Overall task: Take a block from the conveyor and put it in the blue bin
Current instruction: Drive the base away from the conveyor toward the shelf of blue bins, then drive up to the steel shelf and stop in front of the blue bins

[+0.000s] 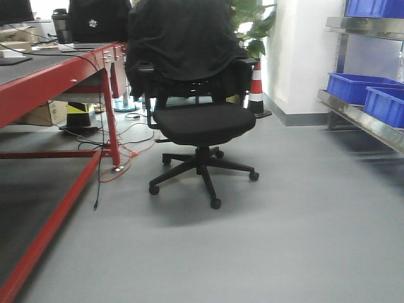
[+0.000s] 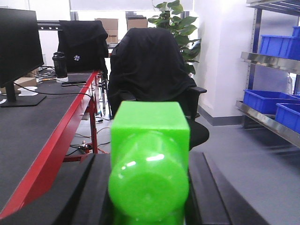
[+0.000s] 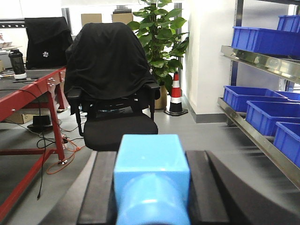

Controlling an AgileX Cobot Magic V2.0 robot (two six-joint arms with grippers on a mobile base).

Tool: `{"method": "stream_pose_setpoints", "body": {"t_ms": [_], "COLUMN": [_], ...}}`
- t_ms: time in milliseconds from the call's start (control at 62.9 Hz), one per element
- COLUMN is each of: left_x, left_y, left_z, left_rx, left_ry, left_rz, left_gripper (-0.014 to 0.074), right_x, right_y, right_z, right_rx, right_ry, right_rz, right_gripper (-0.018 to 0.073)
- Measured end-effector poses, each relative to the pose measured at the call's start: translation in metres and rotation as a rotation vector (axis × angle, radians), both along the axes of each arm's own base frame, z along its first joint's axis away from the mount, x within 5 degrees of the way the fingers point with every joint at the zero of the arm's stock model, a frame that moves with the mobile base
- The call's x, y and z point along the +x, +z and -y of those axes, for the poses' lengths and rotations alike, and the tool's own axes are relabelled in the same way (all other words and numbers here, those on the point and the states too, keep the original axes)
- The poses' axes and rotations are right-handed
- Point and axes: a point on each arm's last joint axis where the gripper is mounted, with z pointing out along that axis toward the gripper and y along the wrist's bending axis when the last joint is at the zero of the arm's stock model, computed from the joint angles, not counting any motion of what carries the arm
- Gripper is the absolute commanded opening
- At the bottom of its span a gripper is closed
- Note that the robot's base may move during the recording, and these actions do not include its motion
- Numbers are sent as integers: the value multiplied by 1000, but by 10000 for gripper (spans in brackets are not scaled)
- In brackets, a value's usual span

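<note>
My left gripper (image 2: 150, 183) is shut on a bright green block (image 2: 149, 159) with a round stud facing the camera; black pads press both its sides. My right gripper (image 3: 152, 187) is shut on a light blue block (image 3: 152, 173) with a round stud, held the same way. Blue bins (image 1: 372, 95) sit on a metal shelf at the right; they also show in the left wrist view (image 2: 274, 103) and the right wrist view (image 3: 258, 108). No conveyor is in view. Neither gripper shows in the front view.
A black office chair (image 1: 199, 113) draped with a dark jacket stands mid-floor ahead. A red-framed desk (image 1: 57, 76) with cables runs along the left. A traffic cone (image 1: 255, 88) and a potted plant (image 3: 159, 42) stand by the far wall. Grey floor lies between chair and shelf.
</note>
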Motion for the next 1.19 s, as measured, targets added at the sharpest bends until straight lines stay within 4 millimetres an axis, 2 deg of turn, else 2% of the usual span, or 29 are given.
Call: {"method": "stream_pose_setpoints", "body": {"t_ms": [1193], "left_x": [0], "left_y": [0], "left_z": [0], "left_rx": [0], "left_ry": [0], "left_rz": [2], "left_gripper": [-111], "right_x": [0], "right_y": [0], "right_z": [0], "right_rx": [0], "right_ry": [0], "right_rz": [0], "right_gripper": [-162]}}
